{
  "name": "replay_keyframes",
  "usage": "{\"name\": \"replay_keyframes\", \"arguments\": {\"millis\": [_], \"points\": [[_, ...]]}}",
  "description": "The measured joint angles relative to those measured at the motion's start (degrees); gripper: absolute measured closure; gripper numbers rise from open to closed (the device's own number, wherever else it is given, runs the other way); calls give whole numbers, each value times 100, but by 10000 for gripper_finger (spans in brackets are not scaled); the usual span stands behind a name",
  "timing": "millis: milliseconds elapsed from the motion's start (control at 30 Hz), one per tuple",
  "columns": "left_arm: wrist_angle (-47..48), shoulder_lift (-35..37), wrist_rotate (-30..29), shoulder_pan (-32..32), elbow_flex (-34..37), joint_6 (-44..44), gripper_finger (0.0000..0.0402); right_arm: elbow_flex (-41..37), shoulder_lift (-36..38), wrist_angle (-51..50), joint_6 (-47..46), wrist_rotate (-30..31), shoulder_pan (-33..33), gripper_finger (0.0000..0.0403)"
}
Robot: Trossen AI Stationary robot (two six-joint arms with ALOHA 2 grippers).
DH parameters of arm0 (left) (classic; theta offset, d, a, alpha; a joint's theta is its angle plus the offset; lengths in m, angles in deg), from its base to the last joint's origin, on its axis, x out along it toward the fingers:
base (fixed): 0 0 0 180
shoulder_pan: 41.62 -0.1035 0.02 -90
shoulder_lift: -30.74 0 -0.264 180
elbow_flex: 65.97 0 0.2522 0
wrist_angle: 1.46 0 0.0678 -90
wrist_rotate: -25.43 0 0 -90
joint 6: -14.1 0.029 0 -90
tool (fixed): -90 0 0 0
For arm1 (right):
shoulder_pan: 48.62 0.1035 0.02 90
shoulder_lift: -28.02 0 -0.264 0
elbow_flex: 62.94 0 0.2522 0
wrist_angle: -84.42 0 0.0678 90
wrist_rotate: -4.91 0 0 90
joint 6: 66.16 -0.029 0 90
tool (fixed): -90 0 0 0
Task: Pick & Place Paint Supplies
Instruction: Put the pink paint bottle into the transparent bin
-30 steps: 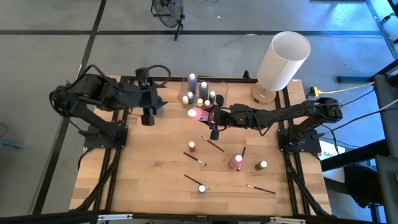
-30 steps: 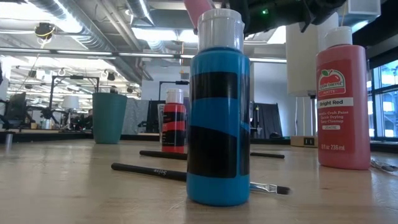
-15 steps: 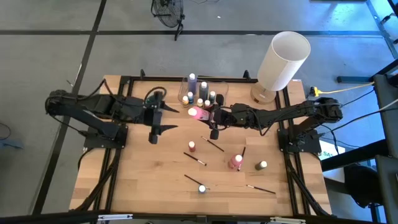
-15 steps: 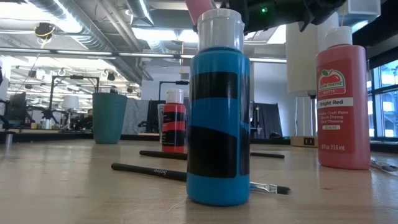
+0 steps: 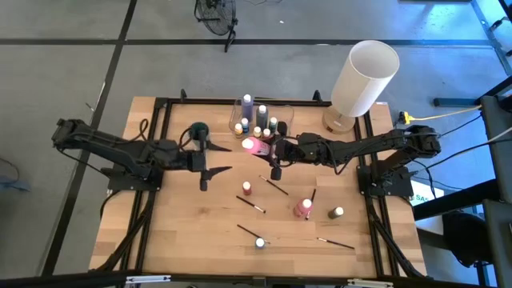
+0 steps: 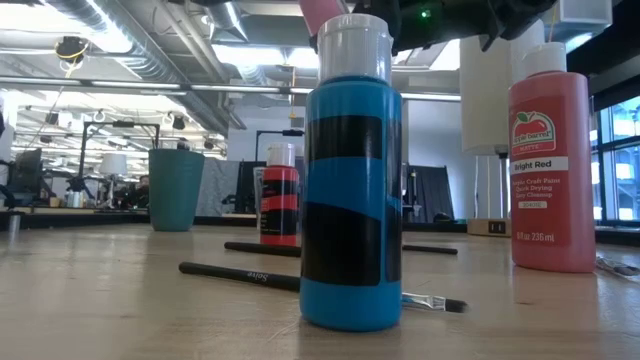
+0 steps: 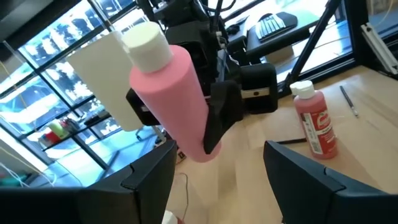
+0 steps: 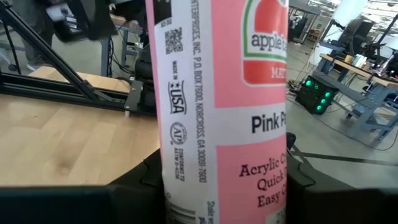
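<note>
While the right pincer grips it around its lower body, the pink paint bottle hangs above the tabletop, just in front of the clear plastic container where several capped bottles already stand. It is a smooth, round plastic cylinder with a pale screw cap and a printed pink-and-white label. Seen from the left wrist, it tilts, cap end up and leaning away from the pincer. The left pincer hovers over the tabletop's left half, fingers spread wide and empty, pointed toward the bottle. On the wooden planks lie thin dark-handled brushes and more upright bottles: a small reddish one, a larger red one, a blue one.
</note>
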Motion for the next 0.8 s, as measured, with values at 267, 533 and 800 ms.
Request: {"name": "replay_keyframes", "arguments": {"millis": [267,533,800], "points": [[42,2,45,5,3,-188,164,1,0,-1,-3,2,0,236],[252,0,103,5,11,-196,164,2,0,-4,-90,4,-2,236],[271,0,964,7,11,-147,164,4,2,-5,-90,4,-2,236]]}}
